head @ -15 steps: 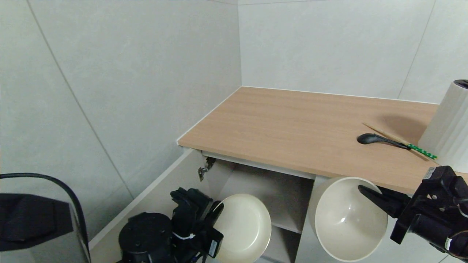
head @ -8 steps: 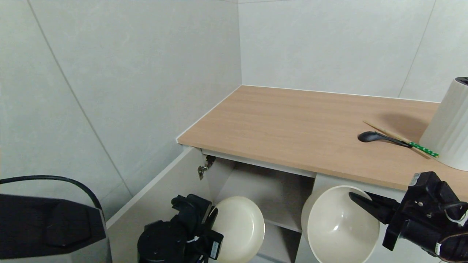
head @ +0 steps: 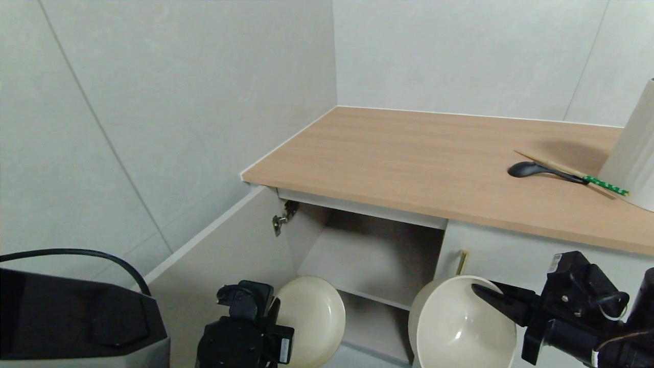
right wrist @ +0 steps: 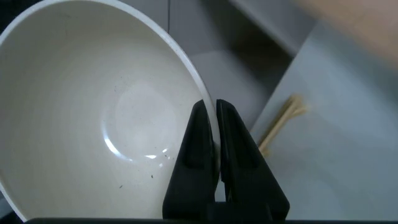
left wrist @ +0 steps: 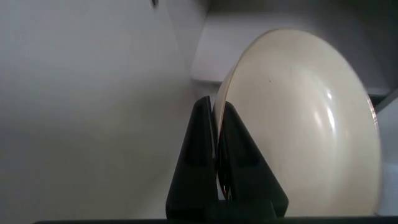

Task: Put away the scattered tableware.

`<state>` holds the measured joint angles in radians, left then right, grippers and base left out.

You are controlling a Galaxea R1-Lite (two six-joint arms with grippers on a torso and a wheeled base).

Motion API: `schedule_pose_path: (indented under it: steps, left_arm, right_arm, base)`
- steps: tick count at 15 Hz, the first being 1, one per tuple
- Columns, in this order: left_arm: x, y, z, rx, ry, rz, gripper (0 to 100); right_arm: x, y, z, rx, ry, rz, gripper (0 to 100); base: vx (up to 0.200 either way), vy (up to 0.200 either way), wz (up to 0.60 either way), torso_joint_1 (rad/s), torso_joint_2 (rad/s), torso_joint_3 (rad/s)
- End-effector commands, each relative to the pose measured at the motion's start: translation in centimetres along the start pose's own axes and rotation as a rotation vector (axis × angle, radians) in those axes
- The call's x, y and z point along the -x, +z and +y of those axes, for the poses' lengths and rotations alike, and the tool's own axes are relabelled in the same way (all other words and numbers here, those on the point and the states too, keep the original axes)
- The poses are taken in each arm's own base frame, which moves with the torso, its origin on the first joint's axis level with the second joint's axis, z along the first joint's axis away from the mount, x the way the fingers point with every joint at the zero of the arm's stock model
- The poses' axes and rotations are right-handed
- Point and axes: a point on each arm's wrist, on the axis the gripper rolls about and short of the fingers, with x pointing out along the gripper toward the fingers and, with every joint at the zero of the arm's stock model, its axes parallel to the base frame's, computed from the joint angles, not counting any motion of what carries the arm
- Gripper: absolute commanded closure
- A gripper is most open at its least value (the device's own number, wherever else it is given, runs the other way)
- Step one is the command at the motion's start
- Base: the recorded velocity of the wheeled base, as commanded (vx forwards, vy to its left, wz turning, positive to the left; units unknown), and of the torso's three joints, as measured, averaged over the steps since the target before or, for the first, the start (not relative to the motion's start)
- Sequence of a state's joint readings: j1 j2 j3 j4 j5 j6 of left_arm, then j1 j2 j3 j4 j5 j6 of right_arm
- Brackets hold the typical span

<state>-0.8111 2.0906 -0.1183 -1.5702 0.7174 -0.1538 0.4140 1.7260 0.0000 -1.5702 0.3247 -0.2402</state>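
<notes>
My left gripper (head: 273, 314) is shut on the rim of a cream plate (head: 311, 319) held on edge low in front of the open cabinet (head: 368, 260). The left wrist view has the plate (left wrist: 305, 118) clamped between the black fingers (left wrist: 202, 149). My right gripper (head: 485, 296) is shut on the rim of a white bowl (head: 460, 332), tilted on its side before the closed cabinet door (head: 511, 255). In the right wrist view the bowl (right wrist: 106, 118) rim sits between the fingers (right wrist: 199, 149). A black spoon (head: 541, 171) and chopsticks (head: 572, 173) lie on the wooden counter (head: 409, 153).
A tall white ribbed container (head: 636, 153) stands at the counter's right end. The cabinet's left door (head: 225, 260) is swung open, with a hinge (head: 283, 219) at its top. A shelf (head: 357, 266) runs inside the cabinet. Tiled walls close off the left and back.
Both arms have lowered with the plate and the bowl a little. The head view has shifted too.
</notes>
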Motion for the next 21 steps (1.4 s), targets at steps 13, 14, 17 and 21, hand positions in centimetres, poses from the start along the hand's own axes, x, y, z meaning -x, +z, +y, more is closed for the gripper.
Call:
schedule_pose_path:
  steps: [13, 14, 17, 21]
  left_arm:
    - [0.0, 1.5, 0.4, 0.011, 0.012, -0.052, 100]
    - [-0.1, 1.5, 0.3, 0.012, 0.012, -0.053, 100]
    - [0.1, 1.7, 0.4, 0.015, 0.011, -0.059, 100]
    - [0.0, 1.5, 0.3, 0.011, 0.012, -0.055, 100]
  right_arm:
    - [-1.8, -1.8, 1.8, -0.018, 0.113, 0.091, 100]
    - [-1.8, -1.8, 1.9, -0.018, 0.116, 0.091, 100]
    - [-1.9, -1.7, 2.3, -0.013, 0.138, 0.087, 100]
    - [-1.9, -1.6, 2.4, -0.013, 0.142, 0.085, 100]
  base:
    - [0.000, 0.000, 0.00, -0.165, 0.25, 0.104]
    - [0.000, 0.000, 0.00, -0.227, 0.28, 0.119]
    - [0.000, 0.000, 0.00, -0.080, 0.27, 0.095]
    - [0.100, 0.000, 0.00, -0.009, 0.11, 0.030]
